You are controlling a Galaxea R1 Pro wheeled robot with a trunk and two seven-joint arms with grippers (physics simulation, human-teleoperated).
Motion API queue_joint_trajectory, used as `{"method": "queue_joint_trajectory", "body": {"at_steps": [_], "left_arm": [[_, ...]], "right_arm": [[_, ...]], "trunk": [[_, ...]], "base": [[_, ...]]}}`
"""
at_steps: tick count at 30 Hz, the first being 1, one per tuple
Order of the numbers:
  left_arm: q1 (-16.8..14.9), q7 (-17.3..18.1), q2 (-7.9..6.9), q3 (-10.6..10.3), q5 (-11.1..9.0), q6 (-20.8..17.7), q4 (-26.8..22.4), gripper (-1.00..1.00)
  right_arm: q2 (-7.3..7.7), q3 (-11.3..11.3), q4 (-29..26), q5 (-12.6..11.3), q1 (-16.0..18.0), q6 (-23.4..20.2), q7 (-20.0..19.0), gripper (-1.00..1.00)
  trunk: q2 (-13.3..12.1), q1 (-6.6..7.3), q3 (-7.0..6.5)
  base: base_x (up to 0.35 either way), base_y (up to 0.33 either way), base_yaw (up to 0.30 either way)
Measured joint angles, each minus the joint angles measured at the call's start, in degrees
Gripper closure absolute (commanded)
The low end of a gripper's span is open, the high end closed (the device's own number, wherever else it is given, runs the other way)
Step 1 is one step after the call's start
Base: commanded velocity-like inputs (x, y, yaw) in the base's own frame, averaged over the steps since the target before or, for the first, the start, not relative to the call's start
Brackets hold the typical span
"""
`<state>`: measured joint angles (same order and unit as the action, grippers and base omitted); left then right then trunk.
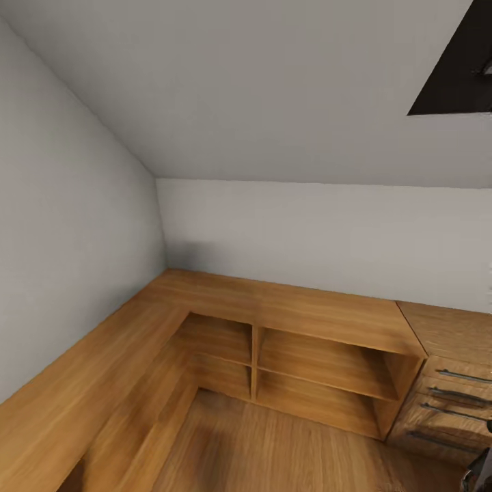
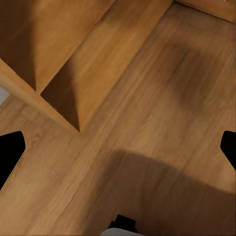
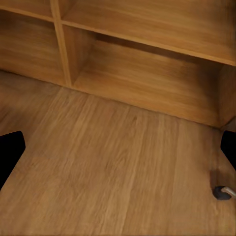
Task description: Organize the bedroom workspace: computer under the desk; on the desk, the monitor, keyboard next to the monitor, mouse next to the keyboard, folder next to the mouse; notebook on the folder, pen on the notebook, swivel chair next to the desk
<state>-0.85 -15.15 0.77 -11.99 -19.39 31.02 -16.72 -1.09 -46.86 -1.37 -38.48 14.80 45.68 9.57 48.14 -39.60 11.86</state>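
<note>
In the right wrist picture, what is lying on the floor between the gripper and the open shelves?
Nothing: in the right wrist view, bare wood floor runs from the wide-apart fingertips to the shelves. A small dark castor sits off to one side.

text: none readable | labels: none | surfaces: plain wood shelf unit (image 1: 321, 355) (drawer fronts (image 1: 454, 389) unmarked too)

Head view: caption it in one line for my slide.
Attic corner: low wooden shelf unit under a sloped grey ceiling, drawer unit at right.
</note>
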Motion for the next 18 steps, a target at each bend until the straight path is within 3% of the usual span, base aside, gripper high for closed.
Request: {"method": "queue_joint_trajectory", "body": {"at_steps": [9, 18], "left_arm": [[0.0, 0.01, 0.43, 0.17, -0.09, 0.02, 0.09, -1.0], [0.0, 0.03, 1.18, -0.16, 0.01, 0.0, 0.2, -1.0]], "right_arm": [[0.09, 0.11, 0.01, -0.03, 0.01, -0.2, 0.0, -1.0], [0.15, 0.13, 0.03, 0.04, 0.01, -0.2, -0.08, -1.0]], "trunk": [[0.0, 0.01, 0.15], [0.0, -0.02, 0.61]], "base": [[0.224, 0.265, -0.252], [0.057, 0.032, -0.208]]}}
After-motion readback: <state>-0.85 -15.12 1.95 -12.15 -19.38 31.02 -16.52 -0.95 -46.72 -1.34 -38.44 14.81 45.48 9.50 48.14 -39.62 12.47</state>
